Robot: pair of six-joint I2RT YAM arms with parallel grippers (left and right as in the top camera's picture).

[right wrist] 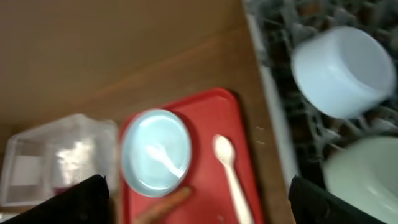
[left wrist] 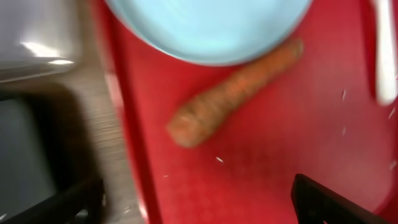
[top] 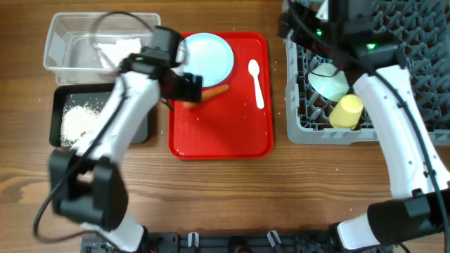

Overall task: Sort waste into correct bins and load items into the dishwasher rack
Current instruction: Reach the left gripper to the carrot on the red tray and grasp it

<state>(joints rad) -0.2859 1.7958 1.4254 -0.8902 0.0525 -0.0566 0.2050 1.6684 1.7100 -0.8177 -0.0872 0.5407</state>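
Left wrist: left hand (left wrist: 199,202) is spread wide, with fingertips (left wrist: 339,200) at both lower corners and nothing pinched. View is blurred. The carrot (left wrist: 231,93) lies flat on the red tray (left wrist: 280,155) ahead of the gap. It sits diagonal, blunt end toward the hand, thin end right at the rim of the light-blue plate (left wrist: 208,28). We cannot tell whether those two touch. A few white specks sit on the tray floor near the carrot. The tray's left rim runs along the wood bench (left wrist: 99,124), and the black tray (left wrist: 31,155) shows dark at the left edge.

Overhead: left hand hangs over the red tray's upper-left part and covers the carrot's middle, so orange shows on both sides of it. The plate fills the tray's far-left corner. The white spoon (top: 256,83) lies to the plate's right, scoop end toward the far edge, apart from the carrot. Left of the red tray, on the far side, is the clear tub (top: 67,35) with the crumpled white napkin (top: 118,48) inside. On the near side, the black tray holds the loose rice (top: 77,121).

Right wrist: right hand (right wrist: 205,202) is also spread, nothing between the fingers. It looks down on the red tray and the rack edge. Overhead puts it over the far-left corner of the rack (top: 309,133), which stands just right of the red tray. In the rack we see one light-blue bowl (top: 329,83) and the yellow cup (top: 346,111) just beside it, nearer the front wall.
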